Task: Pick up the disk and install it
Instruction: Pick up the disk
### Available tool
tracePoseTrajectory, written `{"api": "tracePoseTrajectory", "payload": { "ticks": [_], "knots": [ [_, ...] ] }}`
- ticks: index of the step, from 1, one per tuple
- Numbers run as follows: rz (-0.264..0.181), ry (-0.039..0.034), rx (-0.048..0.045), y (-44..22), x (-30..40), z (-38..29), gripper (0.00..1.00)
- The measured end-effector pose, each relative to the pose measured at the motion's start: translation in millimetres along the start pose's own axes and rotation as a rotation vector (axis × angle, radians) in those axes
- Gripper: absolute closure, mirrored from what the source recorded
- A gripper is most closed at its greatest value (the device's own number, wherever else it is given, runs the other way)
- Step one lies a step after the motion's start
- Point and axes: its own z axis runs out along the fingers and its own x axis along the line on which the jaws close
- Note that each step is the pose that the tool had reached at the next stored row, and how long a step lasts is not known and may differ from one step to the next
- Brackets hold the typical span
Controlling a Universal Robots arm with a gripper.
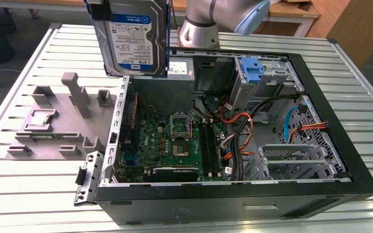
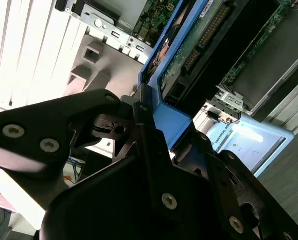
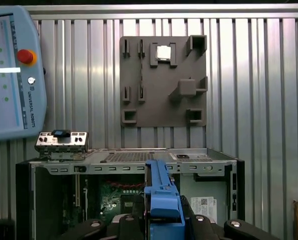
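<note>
1. The pick-up is judged done. The disk is held upright in the air, clear of the surface. In the exterior view it is seen above the rear wall of the open computer case, towards the exterior view's left.
2. The pincer is seen closed on the disk's blue carrier. In both wrist views the blue frame is gripped between the black fingers.
3. The installing is judged not yet done. The disk is seated in no bay, and it is kept apart from the drive cage, where a lone blue bracket is seen.
4. The grey fixture board beside the case is seen with no drive on it.
5. The upper part of the disk is cut off by the edge of the exterior view.
6. In the first wrist view the disk is seen edge-on, so its label is hidden there.
7. The contact between pads and carrier is largely covered by the pincer's own body, so the depth of the grip cannot be judged.
8. Which bay is meant for the disk cannot be told.
</note>
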Motion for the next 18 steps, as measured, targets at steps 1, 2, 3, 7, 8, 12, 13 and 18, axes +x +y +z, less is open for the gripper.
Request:
{"api": "tracePoseTrajectory", "payload": {
  "ticks": [1,2,3,7,8,12,13,18],
  "knots": [
    [0.000,0.0001,-0.0001,-2.6,0.0,0.0,0.64],
    [0.000,0.0001,-0.0001,-5.4,-0.1,0.2,0.64],
    [0.000,0.0001,-0.0001,-8.0,-0.2,0.3,0.64],
    [0.000,0.0001,0.0000,-15.4,-0.2,0.9,0.64],
    [0.000,0.0001,-0.0001,-16.1,0.6,1.1,0.64],
    [0.000,0.0002,-0.0001,-17.6,14.0,2.1,0.64],
    [0.000,0.0000,0.0000,-19.2,15.8,2.5,0.64],
    [0.000,0.0002,-0.0001,-40.0,17.2,4.3,0.64]
  ]
}}
